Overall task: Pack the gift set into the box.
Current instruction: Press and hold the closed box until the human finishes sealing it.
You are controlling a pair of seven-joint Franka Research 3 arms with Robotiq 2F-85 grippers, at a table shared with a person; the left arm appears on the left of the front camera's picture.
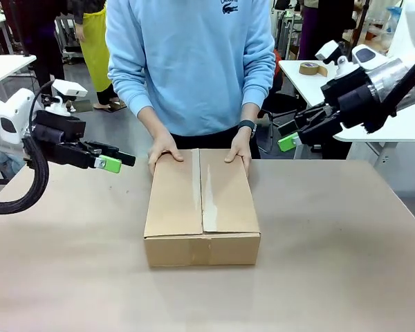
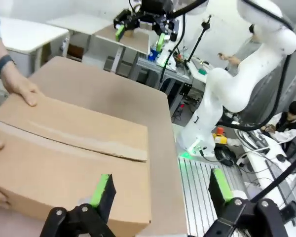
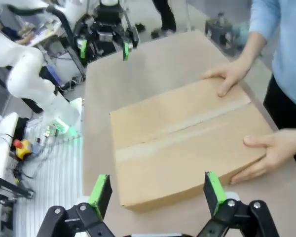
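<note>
The left gripper (image 1: pixel 122 160) spreads its fingers wide and empty, hanging just off the left of the box (image 1: pixel 202 207), near its far end. The right gripper (image 1: pixel 286 135), also wide and empty, hangs off the box's right, higher and farther back. The box lies on the table (image 1: pixel 346 235) between them, its long axis running from robot to person, flaps closed along a taped seam. The left gripper looks slightly nearer. One hand (image 1: pixel 164 149) and the other hand (image 1: pixel 238 149) press the box's far end, likely steadying the box. A tape roll (image 1: pixel 308 68) sits well beyond the box.
</note>
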